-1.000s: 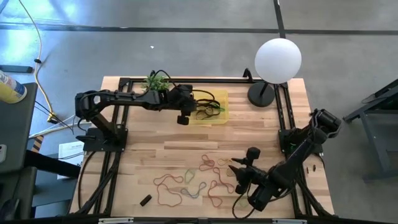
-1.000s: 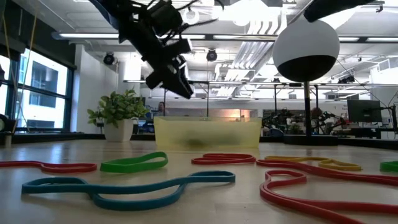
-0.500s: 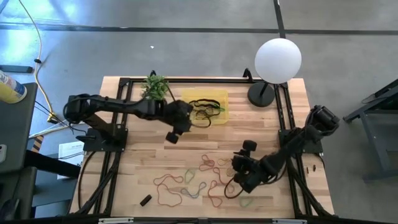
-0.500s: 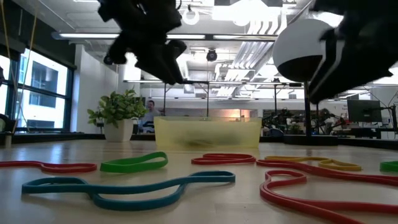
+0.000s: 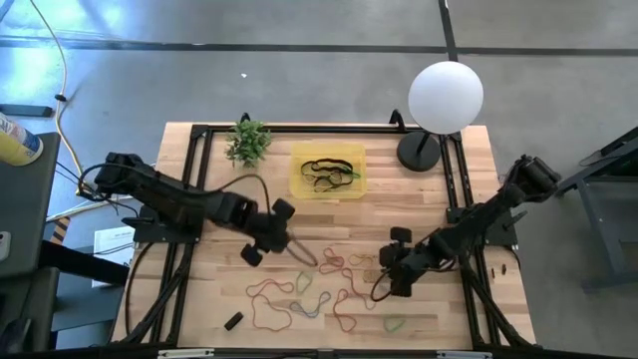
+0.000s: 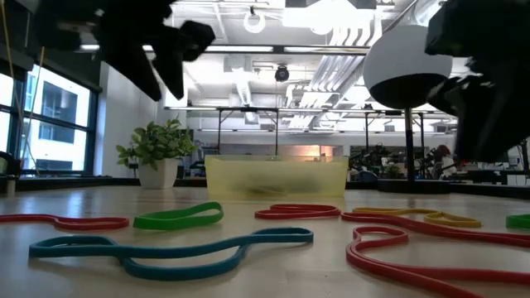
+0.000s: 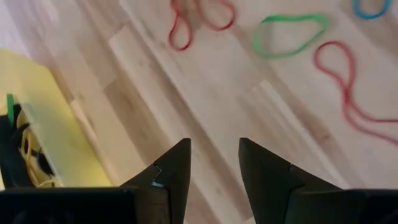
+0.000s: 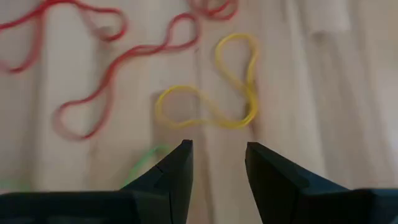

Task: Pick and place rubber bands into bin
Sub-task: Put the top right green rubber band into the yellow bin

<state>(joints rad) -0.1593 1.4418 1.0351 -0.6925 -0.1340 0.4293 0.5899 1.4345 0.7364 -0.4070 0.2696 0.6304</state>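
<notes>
Several loose rubber bands (image 5: 319, 289), red, green, blue and yellow, lie flat on the near half of the wooden table. More bands lie inside the yellow bin (image 5: 329, 172) at the far middle. My left gripper (image 5: 280, 237) hovers open at the left edge of the loose bands. Its wrist view shows the open fingers (image 7: 214, 155) above bare wood, short of a red band (image 7: 200, 18) and a green band (image 7: 289, 34). My right gripper (image 5: 382, 267) hovers open on the right side of the pile. Its fingers (image 8: 217, 152) stand just short of a yellow band (image 8: 214, 93).
A small green plant (image 5: 247, 142) stands left of the bin and a white globe lamp (image 5: 446, 97) at the far right corner. A small black block (image 5: 233, 321) lies near the near edge. Dark frame rails (image 5: 184, 249) run along the table's left and right sides.
My left gripper has swung from above the bin toward the near edge and now hovers at the left of the loose bands. My right arm has swung round and dropped toward the table top. The bands on the table have not moved.
</notes>
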